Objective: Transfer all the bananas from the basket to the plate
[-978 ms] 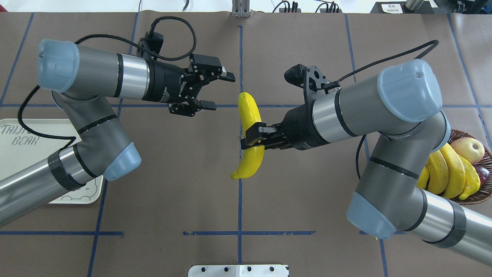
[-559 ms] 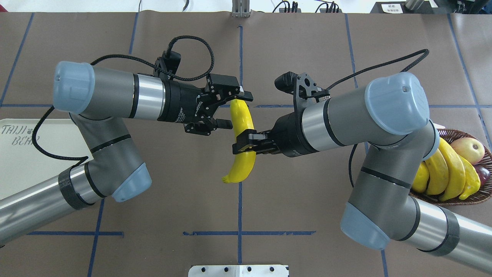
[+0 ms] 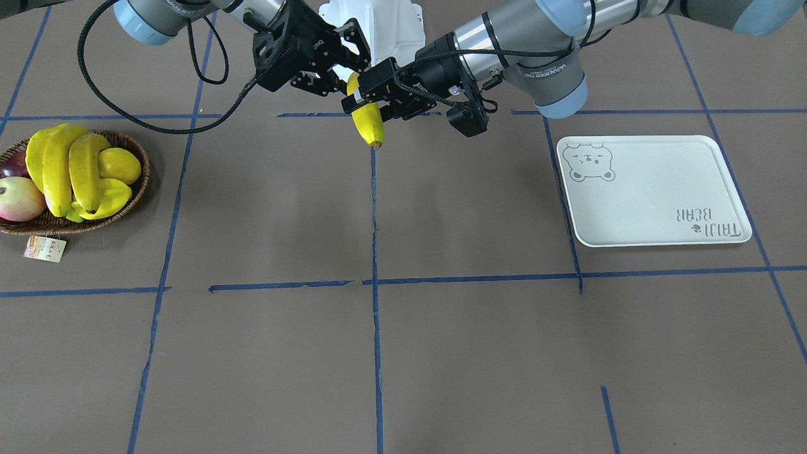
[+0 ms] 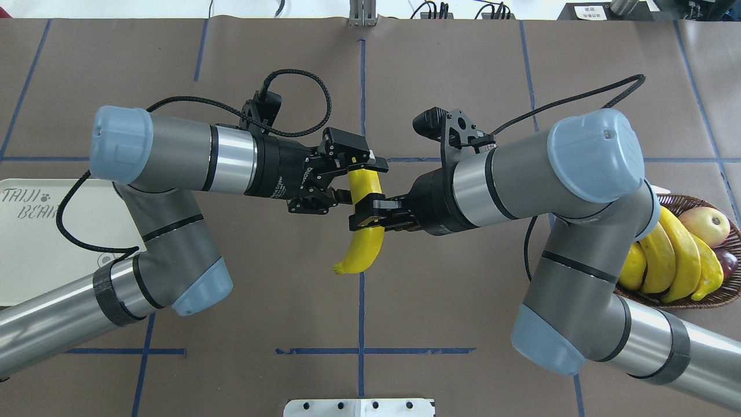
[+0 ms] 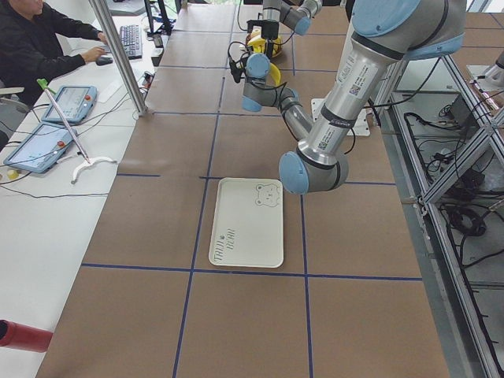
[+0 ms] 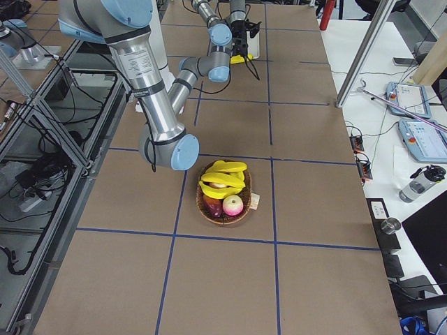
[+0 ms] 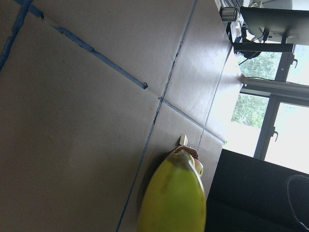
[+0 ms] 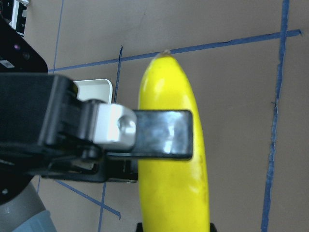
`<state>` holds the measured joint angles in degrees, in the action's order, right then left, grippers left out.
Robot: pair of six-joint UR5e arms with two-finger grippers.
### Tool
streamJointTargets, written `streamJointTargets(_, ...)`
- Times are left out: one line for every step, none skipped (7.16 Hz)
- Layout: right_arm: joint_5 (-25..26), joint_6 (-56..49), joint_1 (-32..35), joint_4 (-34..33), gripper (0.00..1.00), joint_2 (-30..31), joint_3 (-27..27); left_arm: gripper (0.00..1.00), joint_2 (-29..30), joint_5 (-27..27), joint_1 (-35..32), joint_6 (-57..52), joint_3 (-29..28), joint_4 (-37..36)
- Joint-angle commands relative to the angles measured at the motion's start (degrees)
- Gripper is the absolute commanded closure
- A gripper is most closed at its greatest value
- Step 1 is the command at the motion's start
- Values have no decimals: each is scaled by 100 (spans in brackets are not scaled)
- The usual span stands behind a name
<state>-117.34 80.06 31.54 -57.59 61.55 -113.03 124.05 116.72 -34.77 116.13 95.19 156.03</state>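
Observation:
One yellow banana (image 4: 365,249) hangs in the air over the table's middle, also in the front view (image 3: 369,123). My right gripper (image 4: 368,215) is shut on its middle. My left gripper (image 4: 360,182) is open, with one finger on each side of the banana's upper half. One of its black fingers (image 8: 161,135) lies across the banana (image 8: 171,198) in the right wrist view. Several more bananas (image 4: 660,255) lie in the wicker basket (image 4: 723,298) at the right edge. The white bear-print plate (image 4: 23,243) lies bare at the left edge, partly under my left arm.
The basket (image 3: 75,227) also holds a pale red apple-like fruit (image 4: 703,223), a dark plum (image 4: 726,260) and a ridged yellow fruit (image 4: 711,271). A paper tag (image 3: 44,248) lies beside it. A white mount (image 4: 359,407) sits at the near edge. An operator (image 5: 39,39) sits at a side desk.
My left arm has moved right and toward me, bringing its open fingers around the banana's upper half. My right gripper shifted slightly left with the banana, then held still.

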Motion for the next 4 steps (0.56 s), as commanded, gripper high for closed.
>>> streamJointTargets(-8,10,1,-7,65,-3,9,100,-56,0,-3,-55,0,7)
streamJointTargets(-17,44,1,-16,1,-3,9,100,-65,9,-12,-47,0,7)
streamJointTargets(-17,45,1,-16,0,-12,9,100,-65,9,-21,-12,8,-2)
streamJointTargets(-17,54,1,-16,0,-12,0,100,-100,9,-38,-11,61,-11)
